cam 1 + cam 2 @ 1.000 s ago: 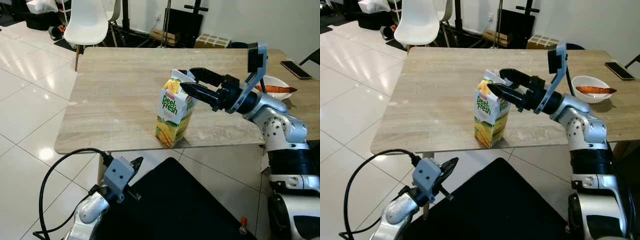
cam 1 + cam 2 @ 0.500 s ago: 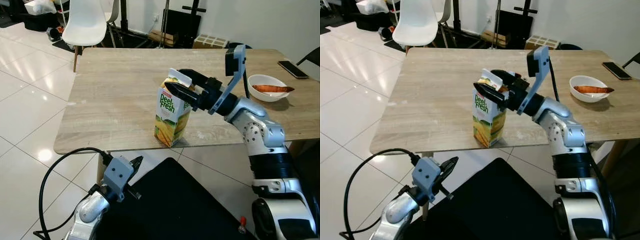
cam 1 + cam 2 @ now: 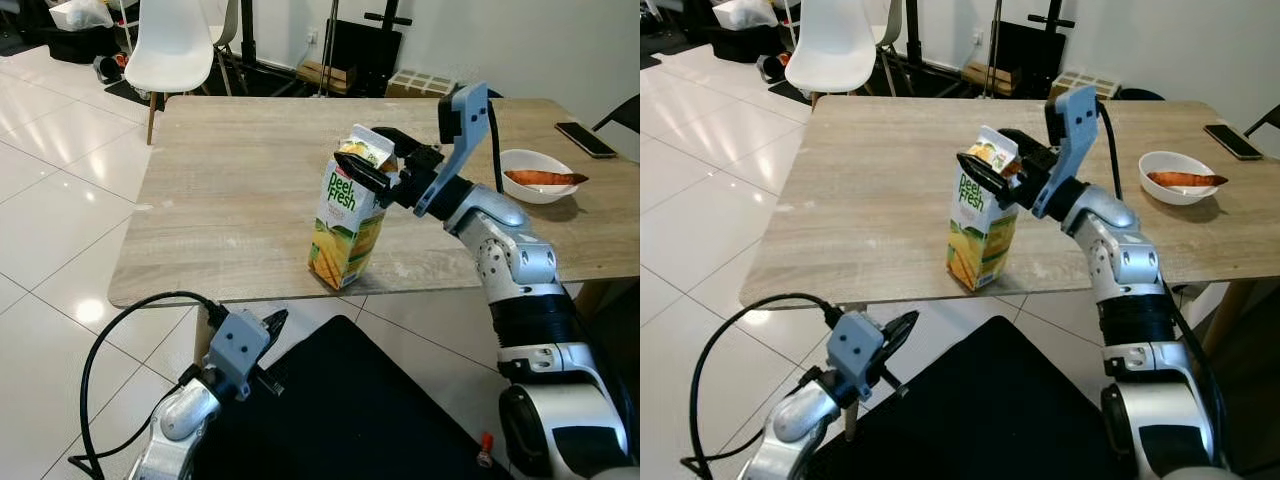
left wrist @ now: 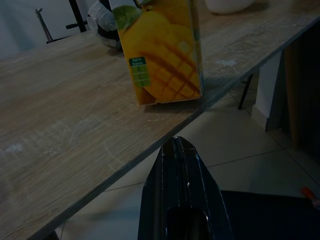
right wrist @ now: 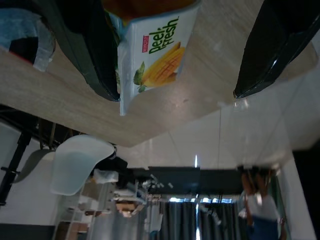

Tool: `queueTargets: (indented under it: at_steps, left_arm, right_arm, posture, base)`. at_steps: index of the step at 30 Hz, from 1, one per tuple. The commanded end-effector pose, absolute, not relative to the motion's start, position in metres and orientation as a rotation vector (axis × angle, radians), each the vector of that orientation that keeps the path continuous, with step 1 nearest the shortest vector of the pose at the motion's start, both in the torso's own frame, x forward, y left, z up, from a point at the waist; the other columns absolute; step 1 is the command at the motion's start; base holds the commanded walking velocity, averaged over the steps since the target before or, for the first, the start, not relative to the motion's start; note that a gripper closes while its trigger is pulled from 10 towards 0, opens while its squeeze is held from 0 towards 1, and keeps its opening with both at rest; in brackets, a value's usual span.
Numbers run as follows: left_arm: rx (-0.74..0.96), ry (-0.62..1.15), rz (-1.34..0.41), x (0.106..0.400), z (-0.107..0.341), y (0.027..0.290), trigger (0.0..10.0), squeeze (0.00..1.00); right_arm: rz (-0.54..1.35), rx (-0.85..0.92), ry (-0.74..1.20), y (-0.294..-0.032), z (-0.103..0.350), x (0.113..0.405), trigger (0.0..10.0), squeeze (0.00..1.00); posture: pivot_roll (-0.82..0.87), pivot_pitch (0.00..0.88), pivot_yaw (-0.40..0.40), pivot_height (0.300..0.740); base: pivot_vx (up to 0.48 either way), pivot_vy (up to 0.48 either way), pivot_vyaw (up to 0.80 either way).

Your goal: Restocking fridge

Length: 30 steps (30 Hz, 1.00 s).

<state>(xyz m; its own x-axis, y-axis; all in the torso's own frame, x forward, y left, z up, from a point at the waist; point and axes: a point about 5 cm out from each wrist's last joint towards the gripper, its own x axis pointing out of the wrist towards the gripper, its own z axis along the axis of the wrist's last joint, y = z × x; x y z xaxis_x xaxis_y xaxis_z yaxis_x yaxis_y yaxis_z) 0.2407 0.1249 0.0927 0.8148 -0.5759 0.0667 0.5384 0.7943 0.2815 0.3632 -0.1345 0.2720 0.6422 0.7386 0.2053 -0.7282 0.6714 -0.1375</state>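
Moved in over the last second: right gripper (image 3: 375,160) now straddling the gable top of the mango juice carton (image 3: 347,220), reached from the side. Carton tipped slightly, base on the wooden table (image 3: 230,190) near its front edge. Fingers apart, probably not yet clamped; contact hard to judge. Grasp step under way. Left gripper (image 4: 176,150) pressed together, idle in front of the table edge.

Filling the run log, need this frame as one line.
right gripper: open, fingers astride carton top | juice carton: tilted on table front edge | left gripper: shut, idle in front of table
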Motion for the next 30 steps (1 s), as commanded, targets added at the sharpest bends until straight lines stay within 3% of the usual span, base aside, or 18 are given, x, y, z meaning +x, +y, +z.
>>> queueTargets:
  at_steps: [1,7,8,9,10,11,12,30]
  left_arm:
    - [0.273,-0.111,-0.613,0.238,0.085,0.126,10.0,0.0]
    - [0.275,-0.111,-0.612,0.239,0.085,0.126,10.0,0.0]
    - [0.276,-0.111,-0.612,0.24,0.086,0.126,10.0,0.0]
    - [0.276,-0.111,-0.612,0.24,0.086,0.126,10.0,0.0]
    - [0.276,-0.111,-0.613,0.24,0.086,0.126,10.0,0.0]
    - [0.276,-0.111,-0.613,0.24,0.086,0.126,10.0,0.0]
    - [0.277,-0.112,-0.617,0.24,0.086,0.125,10.0,0.0]
    - [0.285,-0.108,-0.626,0.241,0.085,0.123,10.0,0.0]
  right_arm:
    - [0.841,-0.071,-0.216,-0.134,0.265,0.365,10.0,0.0]
    - [0.842,-0.062,-0.222,-0.135,0.266,0.366,10.0,0.0]
    - [0.841,-0.053,-0.225,-0.136,0.267,0.366,5.3,0.0]
    - [0.841,-0.053,-0.225,-0.136,0.267,0.366,5.3,0.0]
    - [0.841,-0.046,-0.228,-0.137,0.268,0.367,4.2,0.0]
    - [0.841,-0.046,-0.228,-0.137,0.268,0.367,4.2,0.0]
    - [0.846,-0.04,-0.227,-0.138,0.269,0.367,0.0,0.0]
    - [0.863,-0.221,-0.162,-0.144,0.257,0.367,0.0,0.0]
  posture:
    - [-0.03,0.076,-0.046,0.74]
    - [-0.03,0.079,-0.046,0.74]
    - [-0.02,0.079,-0.045,0.74]
    - [-0.02,0.079,-0.045,0.74]
    - [-0.03,0.079,-0.044,0.74]
    - [-0.03,0.079,-0.044,0.74]
    - [-0.03,0.079,-0.042,0.74]
    - [-0.03,0.081,-0.042,0.74]
  base:
    - [0.0,0.0,0.0]
    - [0.0,0.0,0.0]
    - [0.0,0.0,0.0]
    - [0.0,0.0,0.0]
    - [0.0,0.0,0.0]
    - [0.0,0.0,0.0]
    - [0.0,0.0,0.0]
    - [0.0,0.0,0.0]
